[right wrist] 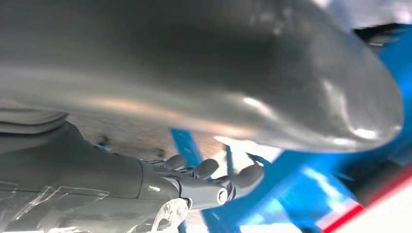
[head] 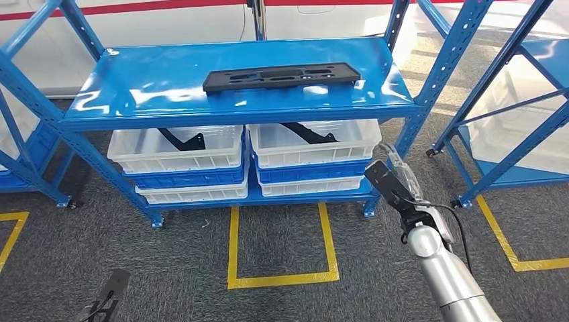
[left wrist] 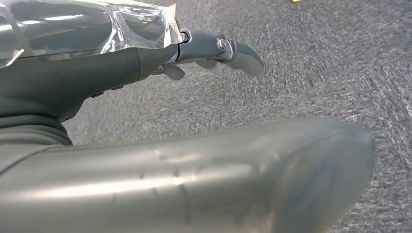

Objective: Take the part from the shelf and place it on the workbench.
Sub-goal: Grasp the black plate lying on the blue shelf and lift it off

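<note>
**Right hand raised toward shelf, part on top deck**

Right hand (head: pixel 392 176), nearest the lens on its silver arm, is lifted in front of the lower right corner of the blue metal shelf (head: pixel 134 80); it holds nothing, and in the right wrist view its dark fingers (right wrist: pixel 206 168) lie extended and apart with the thick grey thumb (right wrist: pixel 311 82) spread away from them.

Long flat black plastic part (head: pixel 282 76) with slotted cut-outs lies flat on the shelf's top deck, lengthwise, right of centre, well apart from the hand.

Below the deck: two white plastic bins (head: pixel 176 149) side by side, each stacked on a blue bin (head: pixel 184 178) and another white one. A black bracket (head: pixel 182 141) rests in the left top bin, a similar one (head: pixel 310 133) in the right.

Left hand (left wrist: pixel 214 48) hangs low over grey carpet (left wrist: pixel 316 63), fingers extended and apart from the thumb, gripping nothing.

Yellow floor tape (head: pixel 282 278) outlines a box on the carpet before the shelf. A second blue rack (head: pixel 516 100) stands to the right.
</note>
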Motion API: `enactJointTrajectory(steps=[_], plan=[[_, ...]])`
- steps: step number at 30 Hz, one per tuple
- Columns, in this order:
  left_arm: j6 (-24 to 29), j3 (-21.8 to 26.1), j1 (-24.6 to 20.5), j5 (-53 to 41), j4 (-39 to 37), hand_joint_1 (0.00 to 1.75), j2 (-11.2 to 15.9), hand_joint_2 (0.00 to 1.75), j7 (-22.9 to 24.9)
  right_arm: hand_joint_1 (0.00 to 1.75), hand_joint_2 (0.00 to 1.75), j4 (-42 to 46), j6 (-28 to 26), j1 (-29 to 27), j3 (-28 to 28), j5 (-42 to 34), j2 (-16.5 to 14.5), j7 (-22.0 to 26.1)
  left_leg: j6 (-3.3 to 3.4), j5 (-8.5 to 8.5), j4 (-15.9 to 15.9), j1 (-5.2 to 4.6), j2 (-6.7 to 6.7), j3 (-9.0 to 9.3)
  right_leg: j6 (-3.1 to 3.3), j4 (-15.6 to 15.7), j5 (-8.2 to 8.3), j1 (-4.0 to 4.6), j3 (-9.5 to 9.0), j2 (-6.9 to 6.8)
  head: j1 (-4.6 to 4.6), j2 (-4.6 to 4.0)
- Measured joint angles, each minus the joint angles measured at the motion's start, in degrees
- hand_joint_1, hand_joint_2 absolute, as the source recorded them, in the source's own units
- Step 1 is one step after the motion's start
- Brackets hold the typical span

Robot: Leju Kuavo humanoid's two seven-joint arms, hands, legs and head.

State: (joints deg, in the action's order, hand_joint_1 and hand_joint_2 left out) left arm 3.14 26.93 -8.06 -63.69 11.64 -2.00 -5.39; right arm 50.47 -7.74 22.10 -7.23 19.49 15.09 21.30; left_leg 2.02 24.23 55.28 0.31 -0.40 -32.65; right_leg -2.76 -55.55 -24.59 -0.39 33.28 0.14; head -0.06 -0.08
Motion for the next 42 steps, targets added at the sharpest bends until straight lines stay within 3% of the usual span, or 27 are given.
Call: enactJointTrajectory(steps=[2,3,5,6,7,8,9,11,12,13,17,19,21,22,23,24,26,28,31,33,36,37,38,39,41,42], plan=[[-0.2,-0.1,-0.3,-0.3,0.0,0.0,-0.1,0.0,0.4,0.0,0.0,4.0,0.4,0.5,-0.7,1.0,-0.7,-1.8,-0.59,1.16,1.5,0.12,-0.02,-0.68,0.73,0.3,0.15,-0.13,-0.03,-0.34,-0.08,-0.01],[-0.2,-0.2,-0.5,-0.4,0.0,0.0,-0.1,0.0,0.6,0.0,0.0,6.0,0.5,0.7,-1.1,1.6,-1.1,-2.7,-0.91,2.65,3.8,0.18,-0.01,-1.71,1.08,0.4,0.21,-0.24,-0.06,-0.63,-0.14,-0.01],[-0.4,-0.2,-0.8,-0.7,0.0,0.0,-0.1,0.0,0.8,0.0,0.0,10.1,0.8,0.9,-1.9,2.6,-1.7,-4.5,-1.41,6.53,11.9,0.27,0.05,-5.21,1.54,0.4,0.14,-0.24,-0.12,-1.28,-0.27,-0.01],[-0.5,-0.3,-0.8,-0.9,-0.1,0.0,-0.2,0.0,0.8,0.0,0.0,11.8,1.0,0.9,-2.3,3.1,-2.0,-5.3,-1.6,7.85,15.7,0.32,0.06,-6.92,1.61,0.4,0.08,-0.23,-0.16,-1.57,-0.28,-0.01],[-0.5,-0.3,-0.8,-1.0,-0.1,0.0,-0.2,0.0,0.9,0.0,0.0,13.5,1.3,0.9,-2.7,3.6,-2.2,-6.1,-1.74,8.14,17.8,0.36,0.08,-7.97,1.65,0.4,0.02,-0.22,-0.24,-1.84,-0.3,-0.01],[-0.6,-0.3,-0.8,-1.1,-0.2,0.0,-0.2,0.0,0.9,0.0,0.0,15.3,1.5,0.9,-3.1,4.0,-2.4,-6.9,-1.85,7.31,17.6,0.43,0.11,-7.98,1.67,0.4,-0.04,-0.24,-0.35,-2.03,-0.31,-0.01],[-0.6,-0.3,-0.8,-1.1,-0.2,0.0,-0.2,0.0,0.9,0.0,0.0,17.2,1.6,1.0,-3.6,4.5,-2.6,-7.6,-1.92,5.37,14.7,0.52,0.16,-6.73,1.6,0.4,-0.13,-0.27,-0.52,-2.16,-0.31,-0.01],[-0.7,-0.3,-1.0,-1.1,-0.2,0.0,-0.2,0.0,1.0,0.0,0.0,20.9,2.1,1.3,-4.4,5.8,-2.9,-8.9,-1.89,1.18,6.0,0.63,0.5,-2.73,1.27,0.3,-0.38,-0.21,-0.88,-2.32,-0.32,-0.01],[-0.8,-0.3,-1.0,-1.2,-0.2,0.0,-0.2,0.0,1.1,0.0,0.0,22.6,2.5,1.4,-4.9,6.5,-3.0,-9.6,-1.73,0.01,2.6,0.58,0.66,-1.18,1.02,0.3,-0.45,-0.08,-0.9,-2.39,-0.32,-0.01],[-0.9,-0.3,-1.0,-1.2,-0.3,0.0,-0.2,0.0,1.3,0.0,0.0,24.3,2.9,1.5,-5.4,7.4,-3.1,-10.5,-1.54,-0.35,0.8,0.49,0.78,-0.43,0.77,0.3,-0.45,0.07,-0.82,-2.42,-0.32,-0.01],[-1.3,-0.3,-1.0,-1.2,-0.4,0.0,-0.2,0.0,1.6,0.0,0.0,28.9,2.9,1.7,-7.0,12.7,-3.2,-13.1,-0.21,-0.35,0.0,0.38,0.54,-0.25,-0.23,-0.5,-1.11,-0.02,-0.34,-1.93,-0.3,-0.01],[-1.6,-0.3,-1.4,-1.1,-0.4,0.0,-0.2,0.0,1.8,0.0,0.0,30.0,1.9,1.8,-7.5,16.6,-3.1,-13.5,0.52,-0.42,-0.2,0.52,0.33,-0.1,-0.64,-5.8,-4.11,-0.21,1.92,-1.02,-0.28,-0.01],[-2.2,-0.3,-1.6,-0.9,-0.4,0.0,-0.2,0.0,1.9,0.0,0.0,30.5,0.7,1.7,-8.0,20.3,-2.7,-13.6,0.93,-0.3,-0.2,0.43,0.13,-0.02,-0.81,-14.1,-7.41,-0.23,5.93,-0.58,-0.27,-0.01],[-2.4,-0.3,-1.6,-0.8,-0.4,0.0,-0.2,0.0,2.0,0.0,0.0,30.5,0.1,1.7,-8.2,22.0,-2.6,-13.7,1.01,-0.25,-0.2,0.38,0.01,0.06,-0.84,-16.9,-7.98,-0.23,7.45,-0.51,-0.27,-0.01],[-2.6,-0.3,-1.7,-0.7,-0.4,0.0,-0.2,0.0,2.1,0.0,0.0,30.5,-0.4,1.7,-8.4,23.4,-2.4,-13.7,1.06,-0.18,-0.1,0.34,-0.12,0.17,-0.79,-17.4,-7.37,-0.23,7.91,-0.5,-0.27,-0.01],[-2.8,-0.3,-1.7,-0.7,-0.4,0.0,-0.2,0.0,2.2,0.0,0.0,30.5,-0.9,1.7,-8.5,24.6,-2.2,-13.7,1.07,-0.09,-0.1,0.33,-0.29,0.35,-0.66,-15.4,-5.7,-0.23,7.18,-0.48,-0.27,-0.01],[-2.9,-0.3,-2.0,-0.7,-0.4,0.0,-0.2,0.0,2.4,0.0,0.0,30.5,-1.6,1.8,-8.7,25.9,-1.8,-13.7,0.91,0.19,-0.1,0.26,-0.65,0.82,-0.2,-7.0,-1.41,-0.19,3.28,-0.32,-0.27,-0.01],[-3.0,-0.3,-2.3,-0.6,-0.4,0.0,-0.2,0.0,2.6,0.0,0.0,30.5,-2.0,2.0,-8.8,26.9,-1.5,-13.8,0.54,0.44,-0.1,0.09,-0.86,0.88,0.18,-0.8,0.43,0.0,0.51,-0.11,-0.29,-0.01],[-3.1,-0.3,-2.4,-0.3,-0.4,0.0,-0.2,0.0,2.7,0.0,0.0,30.4,-2.3,2.1,-9.1,27.7,-1.2,-13.9,-0.25,0.65,-0.2,0.1,-0.89,0.61,0.68,0.4,0.3,0.08,0.14,-0.06,-0.31,-0.01],[-3.1,-0.3,-2.5,-0.2,-0.4,0.0,-0.1,0.0,2.7,0.0,0.0,30.4,-2.5,2.4,-9.2,28.2,-1.2,-13.9,-0.93,1.98,1.9,0.21,-0.66,-0.3,1.25,0.9,0.37,-0.21,-0.21,-0.12,-0.44,-0.01],[-3.1,-0.3,-2.6,-0.2,-0.4,0.0,0.0,0.0,2.8,0.0,0.0,30.4,-2.8,2.5,-9.3,30.0,-1.0,-14.5,-1.79,6.5,13.1,0.43,-0.41,-6.02,1.79,1.0,0.12,-0.39,-0.61,-0.17,-0.68,-0.01],[-3.1,-0.3,-2.5,-0.3,-0.4,0.0,0.0,0.0,2.8,0.0,0.0,30.4,-2.8,2.5,-9.3,30.7,-1.0,-14.8,-1.97,7.2,16.4,0.52,-0.36,-8.01,1.84,1.0,-0.02,-0.4,-0.73,-0.15,-0.71,-0.01],[-3.1,-0.3,-2.5,-0.3,-0.4,0.0,0.0,0.0,2.8,0.0,0.0,30.4,-2.8,2.4,-9.3,31.3,-0.9,-15.0,-2.1,6.68,17.5,0.61,-0.31,-9.03,1.81,1.0,-0.2,-0.42,-0.93,-0.12,-0.72,-0.01],[-3.1,-0.3,-2.4,-0.3,-0.4,0.0,0.0,0.0,2.8,0.0,0.0,30.4,-2.8,2.4,-9.3,31.7,-0.8,-15.2,-2.19,5.01,16.2,0.69,-0.24,-8.88,1.69,1.0,-0.45,-0.46,-1.24,-0.08,-0.73,-0.01],[-3.1,-0.3,-2.5,-0.3,-0.4,0.0,0.1,0.0,2.8,0.0,0.0,30.4,-2.7,2.4,-9.3,32.5,-0.5,-15.6,-2.21,0.17,8.1,0.8,0.07,-5.82,1.19,1.0,-1.14,-0.57,-2.1,-0.03,-0.73,-0.01],[-3.2,-0.4,-2.5,-0.3,-0.4,0.0,0.2,0.0,2.8,0.0,0.0,30.4,-2.7,2.4,-9.3,33.0,-0.4,-15.8,-2.04,-1.31,4.2,0.67,0.19,-4.06,0.82,1.0,-1.5,-0.51,-2.41,-0.01,-0.74,-0.01]])
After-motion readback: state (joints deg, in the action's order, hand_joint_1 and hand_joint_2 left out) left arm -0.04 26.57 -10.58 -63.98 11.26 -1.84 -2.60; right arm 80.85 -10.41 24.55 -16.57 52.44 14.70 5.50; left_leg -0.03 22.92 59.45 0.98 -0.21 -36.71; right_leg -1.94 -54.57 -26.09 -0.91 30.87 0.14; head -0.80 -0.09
